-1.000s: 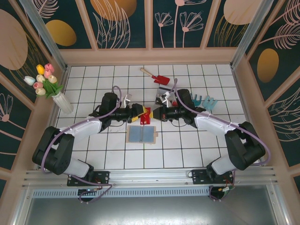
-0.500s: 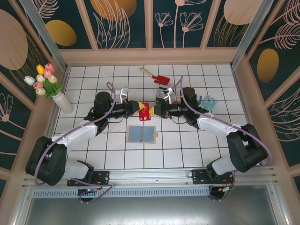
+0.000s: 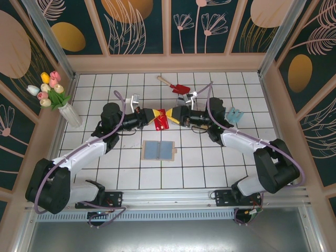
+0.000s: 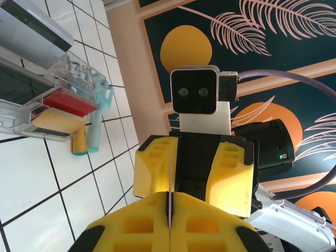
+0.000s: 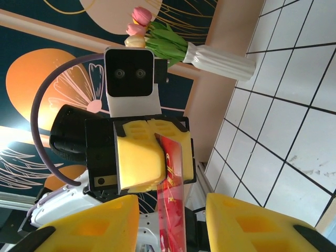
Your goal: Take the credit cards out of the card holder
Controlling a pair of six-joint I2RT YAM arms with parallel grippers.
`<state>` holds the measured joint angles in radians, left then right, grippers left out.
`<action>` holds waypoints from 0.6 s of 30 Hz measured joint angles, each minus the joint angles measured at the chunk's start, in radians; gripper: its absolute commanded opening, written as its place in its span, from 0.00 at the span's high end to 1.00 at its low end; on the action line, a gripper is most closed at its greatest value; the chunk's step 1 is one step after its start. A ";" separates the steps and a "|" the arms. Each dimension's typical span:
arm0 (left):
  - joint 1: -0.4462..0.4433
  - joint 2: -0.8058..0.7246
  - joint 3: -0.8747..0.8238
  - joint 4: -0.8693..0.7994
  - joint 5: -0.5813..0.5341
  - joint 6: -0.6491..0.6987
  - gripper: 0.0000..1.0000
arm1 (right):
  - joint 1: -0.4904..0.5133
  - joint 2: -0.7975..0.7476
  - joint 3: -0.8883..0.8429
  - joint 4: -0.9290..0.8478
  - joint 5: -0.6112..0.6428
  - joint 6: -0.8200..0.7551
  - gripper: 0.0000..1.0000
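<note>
My left hand (image 3: pixel 155 117) is clamping the red credit card (image 3: pixel 163 119) in the air. My right hand (image 3: pixel 173 118), facing it, is standing with fingers apart around the card's other end. The card holder (image 3: pixel 158 150) is lying open on the surface below them. I am worrying that the right fingers may snag the card when backing off. The clear tray (image 4: pixel 52 84) is crowding behind that hand, but I am seeing open tiles on other sides.
</note>
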<state>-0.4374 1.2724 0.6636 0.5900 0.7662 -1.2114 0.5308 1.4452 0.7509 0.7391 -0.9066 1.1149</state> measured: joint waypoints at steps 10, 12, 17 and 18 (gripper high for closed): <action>0.000 0.001 0.000 0.012 0.000 -0.029 0.99 | 0.013 0.051 0.033 0.032 -0.004 0.010 0.81; 0.000 0.003 0.000 0.012 0.000 -0.032 0.96 | 0.022 0.054 0.042 0.030 -0.005 0.003 0.88; 0.003 0.005 0.019 -0.018 0.003 -0.034 0.73 | 0.025 0.058 0.080 -0.025 -0.012 -0.052 1.00; 0.004 0.005 0.029 -0.041 0.002 -0.027 0.65 | 0.025 0.057 0.096 -0.052 -0.014 -0.077 1.00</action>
<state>-0.4335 1.2774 0.6930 0.5491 0.7677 -1.2381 0.5560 1.5024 0.8467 0.6872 -0.9207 1.0378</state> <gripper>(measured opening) 0.235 0.057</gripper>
